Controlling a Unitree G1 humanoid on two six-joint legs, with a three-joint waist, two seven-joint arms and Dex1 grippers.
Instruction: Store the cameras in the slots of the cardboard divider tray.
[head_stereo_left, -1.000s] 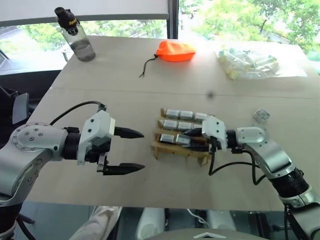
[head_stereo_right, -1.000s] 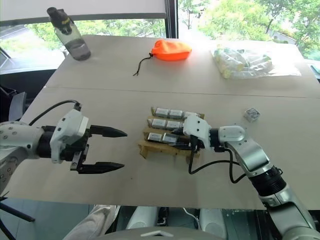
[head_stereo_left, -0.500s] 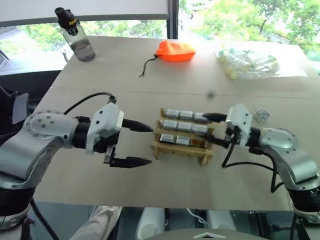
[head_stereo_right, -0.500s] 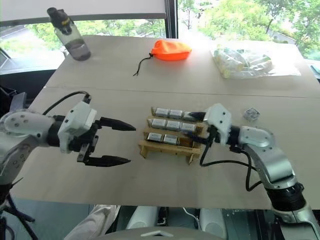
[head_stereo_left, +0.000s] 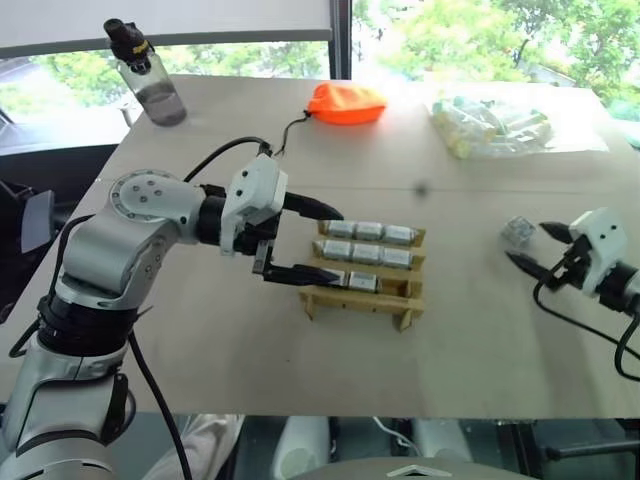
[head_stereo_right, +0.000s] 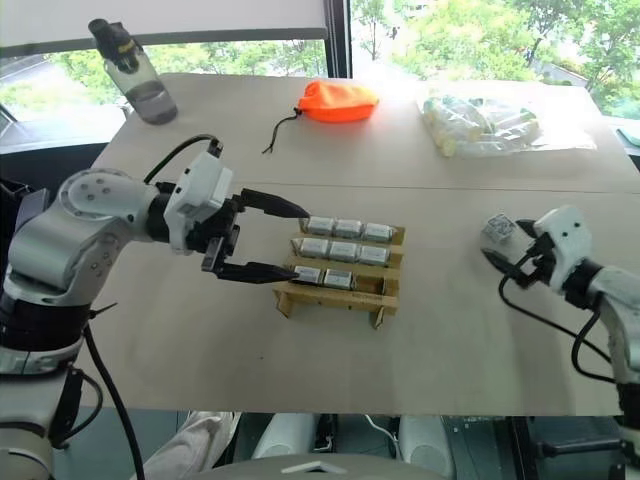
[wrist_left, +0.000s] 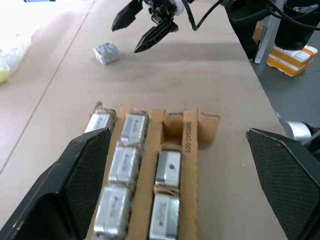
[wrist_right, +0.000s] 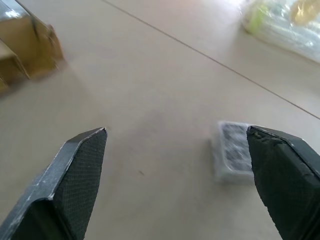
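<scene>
Closest of all, a bare stretch of the pale table (head_stereo_left: 250, 350).

A little further in, near the middle of the table, the cardboard divider tray (head_stereo_left: 355, 297), lying flat. Inside its slots, the cameras (head_stereo_left: 369, 257), small and silver-grey, lined up in rows. Two in the near row, with one empty slot at that row's right end. Three in the middle row. Three more in the far row.

At the tray's left end, the left claw (head_stereo_left: 337, 244), spread wide open and holding nothing. One black finger beside the far row, the other low over the left end of the near row. Hard to tell whether touching the tray or just above it.

Off to the right, well apart from the tray, the right claw (head_stereo_left: 527, 242), also spread wide and empty, pointing in toward the middle of the table. Just beside its fingertips, a loose camera (head_stereo_left: 517, 231) lying on the table, outside the tray and not pinched. Seen up close from the right wrist too, right next to one finger (wrist_right: 285, 170).

Far back on the table, an orange pouch (head_stereo_left: 348, 102) with a dark string. To the right of that, a clear bag (head_stereo_left: 495, 125) of pale yellow tubes. At the far left corner, a water bottle (head_stereo_left: 148, 80) with a black cap, standing up.
</scene>
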